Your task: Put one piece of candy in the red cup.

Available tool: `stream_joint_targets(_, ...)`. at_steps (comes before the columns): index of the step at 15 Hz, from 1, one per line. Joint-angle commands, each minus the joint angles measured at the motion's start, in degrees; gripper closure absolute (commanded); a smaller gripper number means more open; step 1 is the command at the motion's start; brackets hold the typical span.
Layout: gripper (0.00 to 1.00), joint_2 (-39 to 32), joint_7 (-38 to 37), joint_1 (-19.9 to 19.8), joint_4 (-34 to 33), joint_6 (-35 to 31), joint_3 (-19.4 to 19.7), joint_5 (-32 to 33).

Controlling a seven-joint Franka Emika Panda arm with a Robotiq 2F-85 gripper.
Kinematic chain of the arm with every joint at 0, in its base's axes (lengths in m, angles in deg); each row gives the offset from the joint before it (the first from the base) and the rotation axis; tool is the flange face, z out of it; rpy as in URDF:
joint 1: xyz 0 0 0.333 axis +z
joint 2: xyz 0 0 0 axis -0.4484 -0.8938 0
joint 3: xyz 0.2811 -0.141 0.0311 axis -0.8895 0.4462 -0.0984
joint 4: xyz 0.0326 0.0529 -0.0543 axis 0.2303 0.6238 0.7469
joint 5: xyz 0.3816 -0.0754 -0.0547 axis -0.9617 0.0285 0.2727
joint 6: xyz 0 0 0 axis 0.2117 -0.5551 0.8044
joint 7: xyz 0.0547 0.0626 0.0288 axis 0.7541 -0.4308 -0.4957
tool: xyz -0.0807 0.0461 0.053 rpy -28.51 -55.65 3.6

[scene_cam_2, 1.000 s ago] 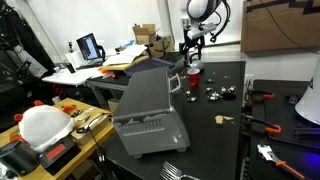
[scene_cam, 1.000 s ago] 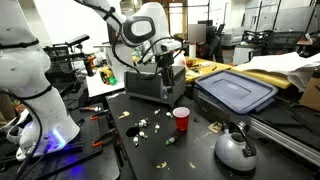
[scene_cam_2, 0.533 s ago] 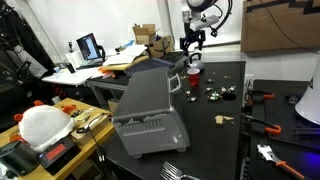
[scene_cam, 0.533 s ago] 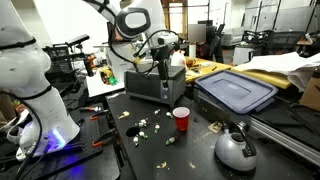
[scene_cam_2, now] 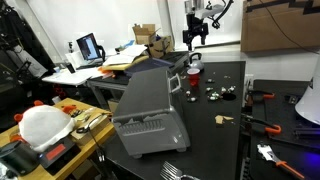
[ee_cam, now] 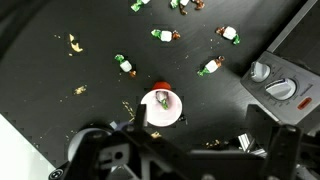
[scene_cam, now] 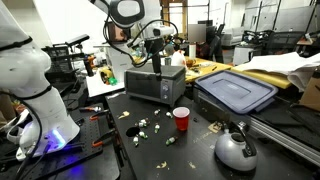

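Note:
The red cup (scene_cam: 181, 119) stands upright on the black table in front of the grey toaster oven (scene_cam: 153, 84). It also shows in an exterior view (scene_cam_2: 194, 69). In the wrist view the cup (ee_cam: 161, 107) is seen from above, and a green-wrapped candy (ee_cam: 157, 102) lies in its white inside. Several loose wrapped candies (ee_cam: 163, 35) lie on the table beyond it, and also show in both exterior views (scene_cam: 143, 126) (scene_cam_2: 215, 94). My gripper (ee_cam: 195, 128) is open and empty. It hangs high above the table near the oven's top (scene_cam: 155, 60) (scene_cam_2: 194, 38).
A round silver kettle (scene_cam: 236, 150) stands at the table's front. A blue bin lid (scene_cam: 237, 91) lies beside the oven. The oven's knobs (ee_cam: 272, 82) show at the right of the wrist view. Tools with red handles (scene_cam_2: 262, 126) lie at the table's side.
My gripper has risen and shifted a little, still above the red cup. The cup and the loose candies have not moved.

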Motion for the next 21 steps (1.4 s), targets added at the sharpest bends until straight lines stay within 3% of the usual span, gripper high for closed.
stream_joint_targets(1, 0.0, 4.7, 5.4, -1.0, 1.2, 5.3, -1.0, -2.7)
stream_joint_targets(9, 0.0, 10.0, 13.0, -0.5, 0.8, 13.5, -1.4, -4.3)
stream_joint_targets(21, 0.0, 16.7, 18.7, 1.1, 0.2, 19.0, -3.3, -5.5)
